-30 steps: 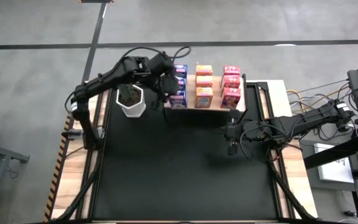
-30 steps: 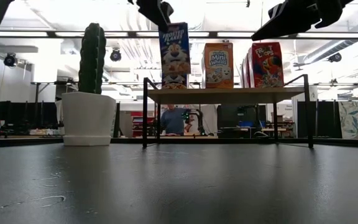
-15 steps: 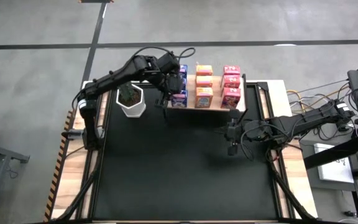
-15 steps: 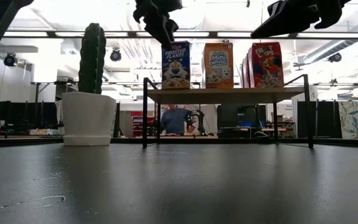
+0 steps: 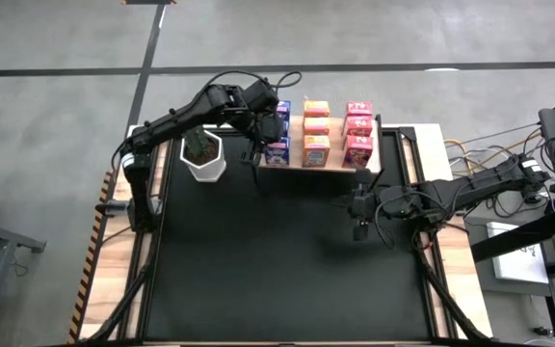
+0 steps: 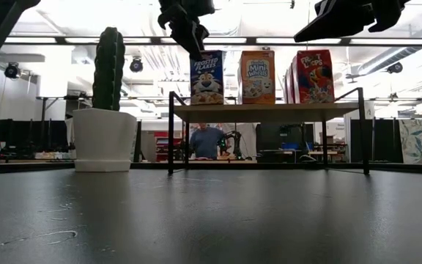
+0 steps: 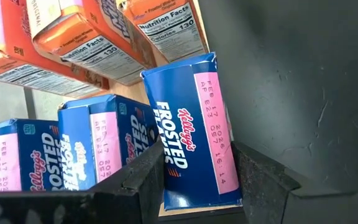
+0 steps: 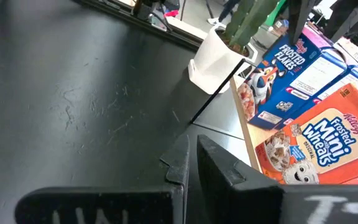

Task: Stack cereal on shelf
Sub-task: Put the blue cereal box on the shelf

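My left gripper (image 5: 270, 147) is over the near left corner of the wooden shelf (image 6: 269, 111), shut on a blue cereal box (image 6: 207, 77) that stands there. Two more blue boxes (image 7: 98, 143) stand behind it. Orange boxes (image 5: 316, 128) fill the middle row and red ones (image 5: 358, 128) the right row. My right gripper (image 5: 359, 220) is shut and empty above the black mat, just in front of the shelf's right end. It shows at the top right of the low view (image 6: 343, 15). My left gripper pinches the blue box's top end (image 7: 194, 186) between its two fingers (image 7: 151, 177), one on the front face and one on the back, near the top's left end. The fingers come from above, slanting down. The box stands upright on the shelf.
A white pot with a cactus (image 5: 203, 154) stands just left of the shelf, close to my left arm. The black mat (image 5: 287, 270) stretches from the shelf to the near edge. A person (image 6: 205, 139) stands in the room behind the shelf.
My left gripper has gone down with the blue box. The box was held well above the shelf and now stands on its near left corner, level with the other boxes. My right gripper has kept still.
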